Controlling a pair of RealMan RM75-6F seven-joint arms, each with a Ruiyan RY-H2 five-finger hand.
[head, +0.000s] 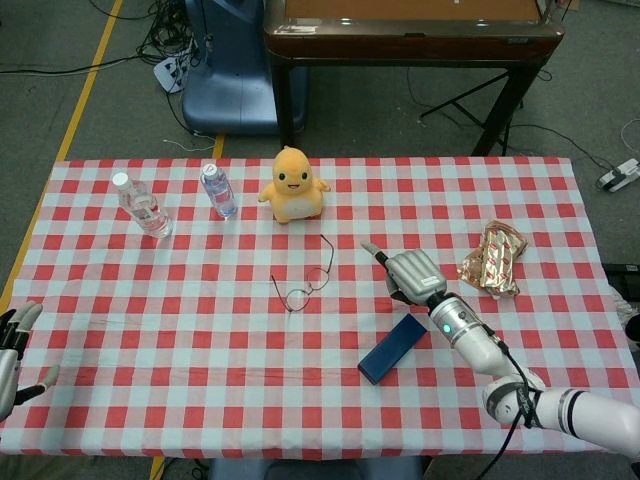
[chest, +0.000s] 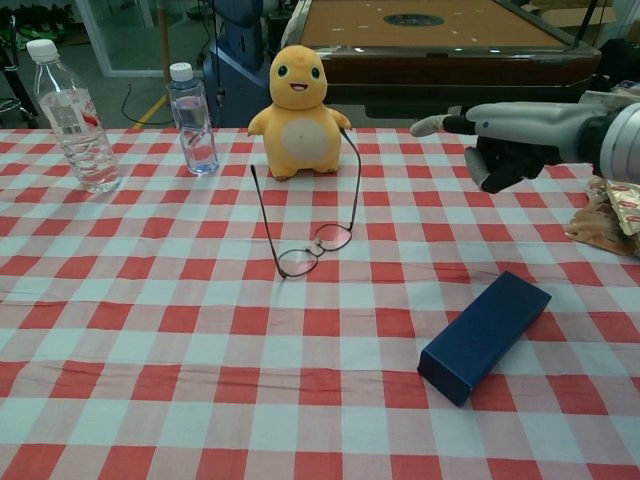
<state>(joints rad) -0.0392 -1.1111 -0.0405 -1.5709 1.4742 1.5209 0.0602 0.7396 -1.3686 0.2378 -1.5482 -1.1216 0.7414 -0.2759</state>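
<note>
Here right hand (head: 415, 275) above table beyond blue case (head: 393, 348), fingers (chest: 432, 125) apart, empty.

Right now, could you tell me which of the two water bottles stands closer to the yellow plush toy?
The smaller bottle with the blue label, just left of the toy; the larger bottle stands farther left.

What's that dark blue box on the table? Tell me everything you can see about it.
The dark blue box is long, slim, rectangular and matte, apparently closed. It lies flat and slanted on the checked tablecloth, right of the glasses. Nothing else touches it; the right hand is above the table beyond it.
</note>
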